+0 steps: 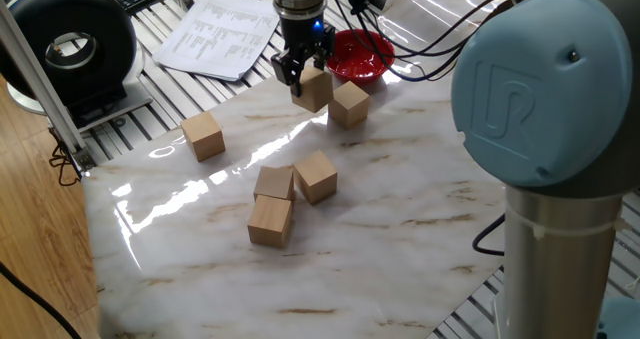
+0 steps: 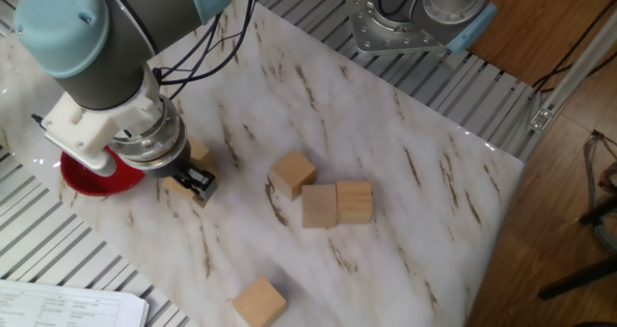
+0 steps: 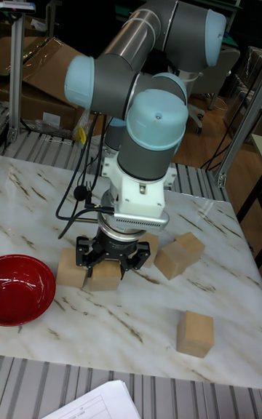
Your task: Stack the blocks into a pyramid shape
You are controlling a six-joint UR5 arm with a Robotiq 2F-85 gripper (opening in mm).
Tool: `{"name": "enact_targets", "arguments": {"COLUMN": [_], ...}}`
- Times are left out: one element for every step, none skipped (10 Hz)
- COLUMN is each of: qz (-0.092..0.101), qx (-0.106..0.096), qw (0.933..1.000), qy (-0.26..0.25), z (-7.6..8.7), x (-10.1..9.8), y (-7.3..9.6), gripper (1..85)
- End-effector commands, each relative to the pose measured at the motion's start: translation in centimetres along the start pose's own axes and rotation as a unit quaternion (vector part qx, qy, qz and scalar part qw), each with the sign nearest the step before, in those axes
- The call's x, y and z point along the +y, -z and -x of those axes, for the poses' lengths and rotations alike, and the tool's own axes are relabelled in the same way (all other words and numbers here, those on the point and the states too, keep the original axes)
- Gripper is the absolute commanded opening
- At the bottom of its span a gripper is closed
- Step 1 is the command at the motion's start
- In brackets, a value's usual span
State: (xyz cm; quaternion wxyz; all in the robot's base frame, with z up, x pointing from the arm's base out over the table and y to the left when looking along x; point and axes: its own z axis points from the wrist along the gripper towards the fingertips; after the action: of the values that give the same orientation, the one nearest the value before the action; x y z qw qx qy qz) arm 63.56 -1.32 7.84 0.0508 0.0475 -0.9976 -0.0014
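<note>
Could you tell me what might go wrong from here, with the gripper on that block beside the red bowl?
The gripper has its fingers around a block close to a neighbouring block and the red bowl, so lifting could nudge either. The grip looks near one edge, so the block might twist or slip.

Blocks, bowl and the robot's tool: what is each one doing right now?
tool, closed on one block
held block, gripped between the fingers; lifted or not, cannot tell
neighbour block, resting on the table right beside the held one
three blocks, clustered flat, none stacked
lone block, sitting by itself
red bowl, upright, looks empty
</note>
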Motion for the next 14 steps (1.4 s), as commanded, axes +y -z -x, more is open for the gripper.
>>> {"name": "enact_targets", "arguments": {"qz": [0.011,0.011,0.009,0.016,0.018,0.017,0.020,0.018,0.019,0.025,0.030,0.027,0.027,0.022], "qx": [-0.001,-0.001,-0.001,-0.002,-0.002,-0.001,0.000,0.001,0.001,0.002,0.003,0.002,0.002,0.003], "qw": [0.9999,0.9999,0.9999,0.9997,0.9996,0.9997,0.9995,0.9995,0.9994,0.9991,0.9988,0.9990,0.9991,0.9992], "qy": [-0.007,-0.008,-0.010,-0.018,-0.021,-0.020,-0.023,-0.025,-0.029,-0.034,-0.039,-0.036,-0.033,-0.032], "z": [0.03,0.04,0.03,0.06,0.07,0.00,-0.10,-0.16,-0.16,-0.17,-0.23,-0.27,-0.32,-0.41], "x": [0.40,0.38,0.27,0.59,0.59,0.30,0.37,0.23,0.26,0.59,0.73,0.36,0.22,-0.07], "y": [0.19,0.17,0.16,0.17,0.24,0.28,0.32,0.31,0.30,0.30,0.23,0.05,-0.03,-0.01], "gripper": [42.7,42.7,42.3,41.7,41.7,41.3,41.3,40.7,40.7,40.7,40.0,40.0,39.7,39.7]}}
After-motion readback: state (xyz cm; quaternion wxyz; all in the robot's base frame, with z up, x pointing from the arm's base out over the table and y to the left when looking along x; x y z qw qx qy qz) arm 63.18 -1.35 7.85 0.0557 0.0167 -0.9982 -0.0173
